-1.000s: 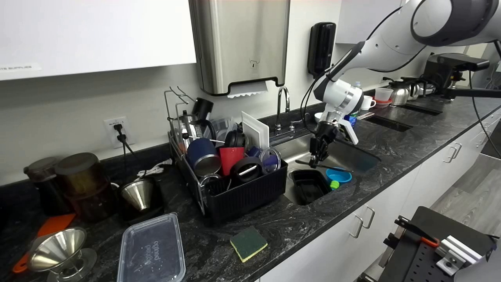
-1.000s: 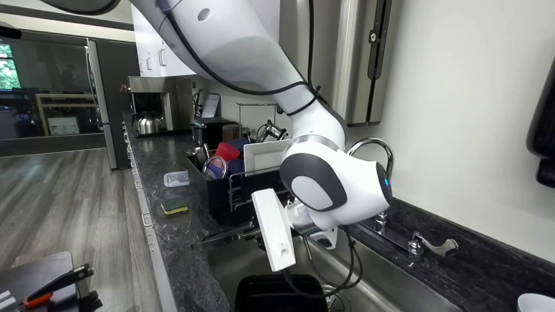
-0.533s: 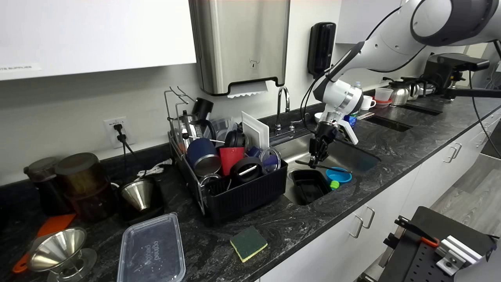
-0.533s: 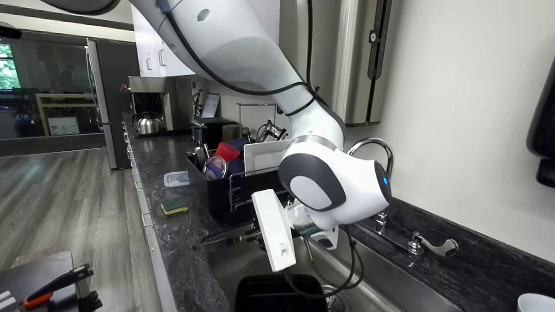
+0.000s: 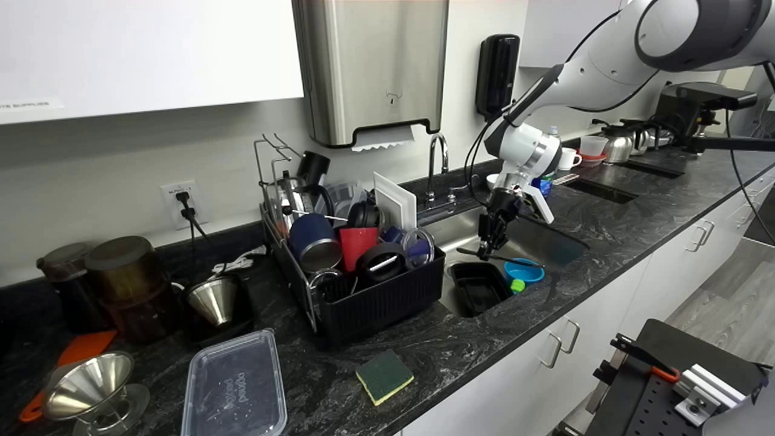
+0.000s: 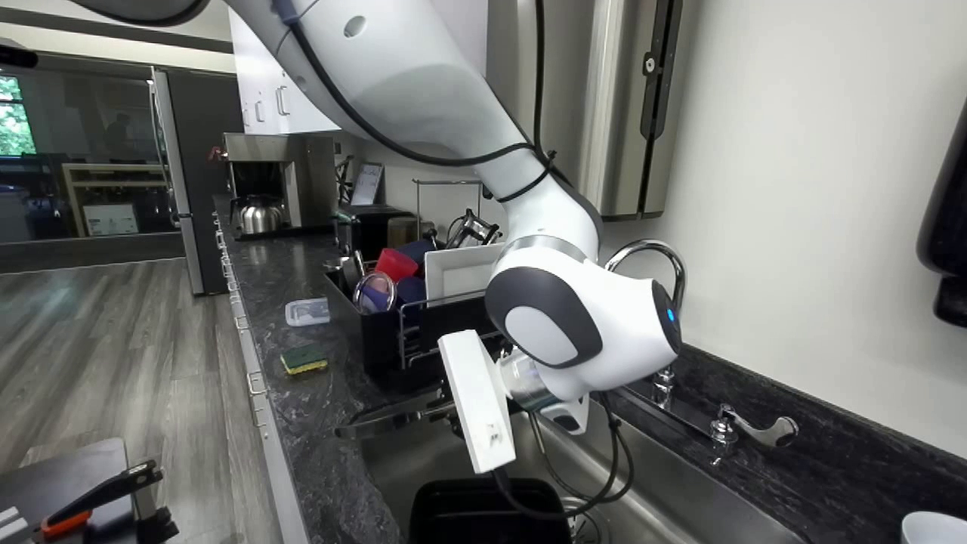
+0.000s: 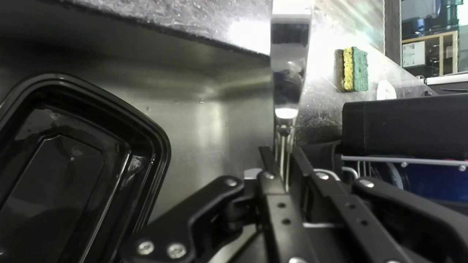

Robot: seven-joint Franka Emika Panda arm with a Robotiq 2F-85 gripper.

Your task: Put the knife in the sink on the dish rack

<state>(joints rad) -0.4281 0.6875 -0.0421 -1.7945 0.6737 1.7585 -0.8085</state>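
Observation:
The knife (image 7: pixel 289 73) is a long shiny utensil, and my gripper (image 7: pixel 280 151) is shut on its narrow part, between both fingertips. Its broad part points away from the fingers. In an exterior view the knife (image 6: pixel 393 420) sticks out sideways from the gripper, which the white wrist housing mostly hides. My gripper (image 5: pixel 484 251) hangs over the stainless sink (image 5: pixel 536 242), beside the dish rack. That black dish rack (image 5: pixel 381 312) stands on the counter against the sink, crowded with mugs, lids and a white plate; its wall also shows in the wrist view.
A black plastic tray (image 5: pixel 481 287) and a blue bowl (image 5: pixel 524 272) lie in the sink. The faucet (image 5: pixel 441 151) rises behind it. On the counter are a sponge (image 5: pixel 384 376) and a clear lidded container (image 5: pixel 236 387). A paper towel dispenser (image 5: pixel 387 66) hangs above.
The wrist and the held knife have shifted only very slightly. Everything else stands as before, and the gripper has kept its hold.

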